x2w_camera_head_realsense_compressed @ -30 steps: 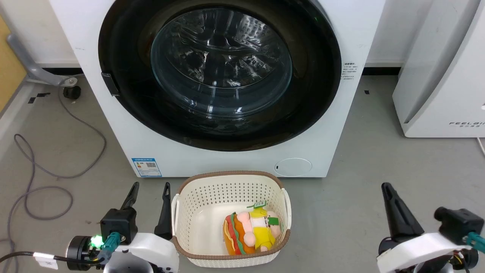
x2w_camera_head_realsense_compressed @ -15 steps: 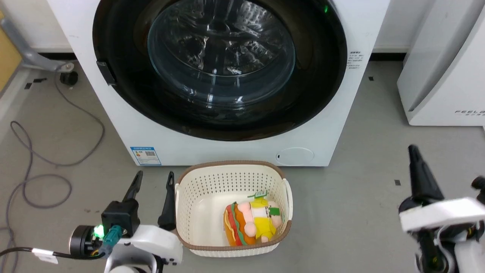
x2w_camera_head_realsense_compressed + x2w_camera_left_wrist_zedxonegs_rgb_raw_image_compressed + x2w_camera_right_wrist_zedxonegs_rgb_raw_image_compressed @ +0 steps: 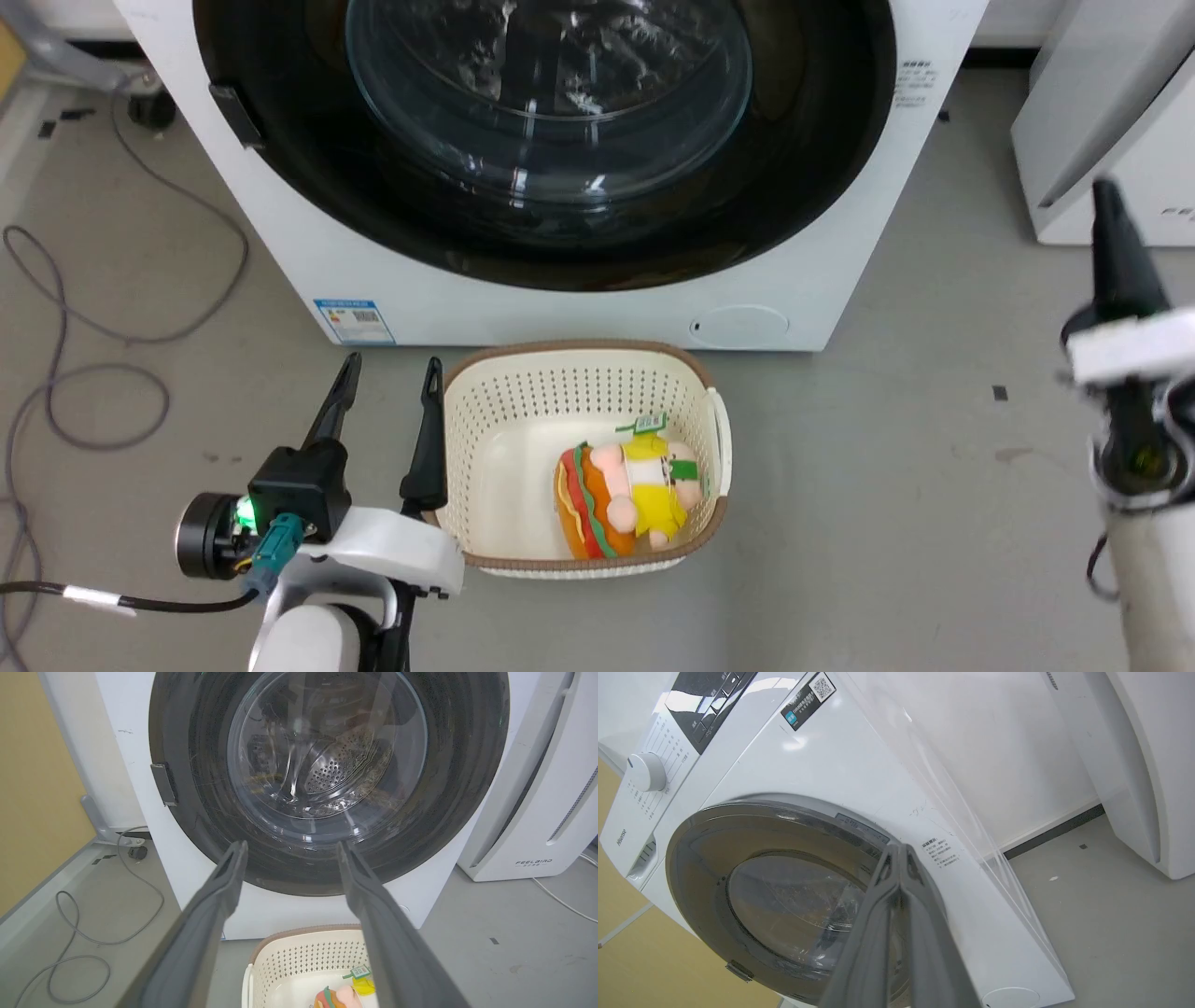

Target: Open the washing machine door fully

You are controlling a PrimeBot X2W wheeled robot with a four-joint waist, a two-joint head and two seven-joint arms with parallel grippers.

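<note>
Left gripper (image 3: 392,366) wide open, right gripper (image 3: 899,851) pinched closed, both empty.
I see the washing machine door (image 3: 551,121) closed flat against the big white washing machine (image 3: 579,313), just past my left gripper and the basket (image 3: 569,347).

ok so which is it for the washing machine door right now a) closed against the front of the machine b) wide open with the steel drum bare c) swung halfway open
A: the washing machine door lies closed against the white front of the washing machine, and the drum is seen only through its glass bowl.
</note>
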